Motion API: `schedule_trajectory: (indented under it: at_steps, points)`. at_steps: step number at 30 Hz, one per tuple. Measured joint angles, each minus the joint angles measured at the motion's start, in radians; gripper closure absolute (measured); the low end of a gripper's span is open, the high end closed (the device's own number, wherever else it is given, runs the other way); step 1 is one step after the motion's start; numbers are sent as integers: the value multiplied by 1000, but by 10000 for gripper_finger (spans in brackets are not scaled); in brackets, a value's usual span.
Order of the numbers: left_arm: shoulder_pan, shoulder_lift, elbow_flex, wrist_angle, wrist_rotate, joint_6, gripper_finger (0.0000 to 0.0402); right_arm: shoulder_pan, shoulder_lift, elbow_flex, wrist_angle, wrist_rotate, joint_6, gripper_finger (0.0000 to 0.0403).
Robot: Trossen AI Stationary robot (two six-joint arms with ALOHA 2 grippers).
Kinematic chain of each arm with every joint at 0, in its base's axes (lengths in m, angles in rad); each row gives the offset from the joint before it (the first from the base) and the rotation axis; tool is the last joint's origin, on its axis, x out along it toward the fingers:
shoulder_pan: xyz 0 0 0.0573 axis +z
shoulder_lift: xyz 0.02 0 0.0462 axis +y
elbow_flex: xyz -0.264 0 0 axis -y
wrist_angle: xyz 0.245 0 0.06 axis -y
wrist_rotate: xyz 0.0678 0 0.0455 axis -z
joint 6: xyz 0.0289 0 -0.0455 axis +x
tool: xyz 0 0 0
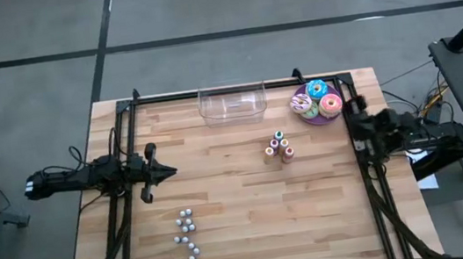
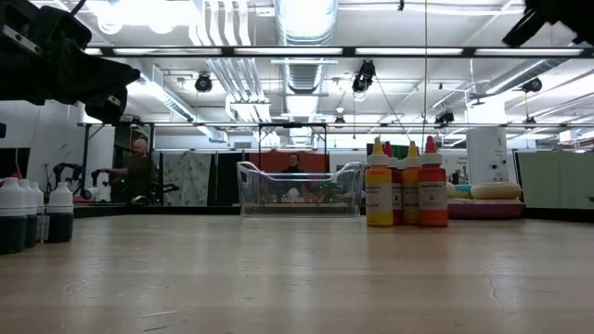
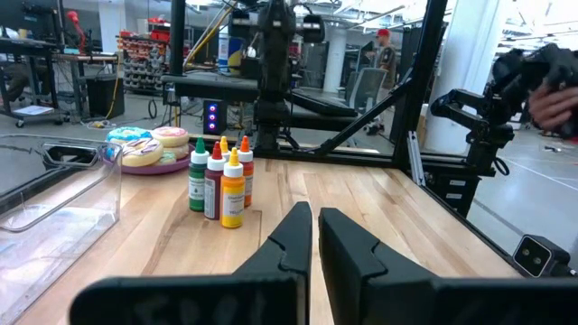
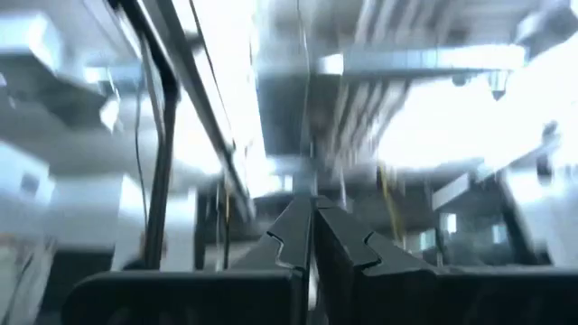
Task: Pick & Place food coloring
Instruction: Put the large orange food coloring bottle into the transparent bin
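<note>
**Food coloring untouched, both arms at the table's sides**

The five small food coloring bottles point(image 1: 279, 148), with green, red, yellow and orange caps, stand upright in a tight cluster on the pale wooden table point(image 1: 243, 225), right of centre. Just beyond them on the far edge sits a clear plastic box point(image 1: 232, 103), and to its right a purple plate of frosted doughnuts point(image 1: 317, 101). The left gripper point(image 1: 169, 172) hovers at the left side, fingers pressed together, holding nothing. The right gripper point(image 4: 312, 236) is folded back at the right edge, likewise closed and empty. Small white-capped dark bottles stand near the front left.
</note>
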Motion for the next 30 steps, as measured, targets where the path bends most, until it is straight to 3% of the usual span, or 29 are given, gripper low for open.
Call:
schedule_trajectory:
  at_steps: [8,17,23,30]
  points:
    - [0,0,0,0,0,0,402,0,0,1,332,90,-28,394]
    - [0,0,0,0,0,0,402,0,25,139,332,131,-28,394]
    - [0,0,0,0,0,0,402,0,82,312,213,131,-26,394]
    - [0,0,0,0,0,0,402,0,184,564,-110,131,-26,394]
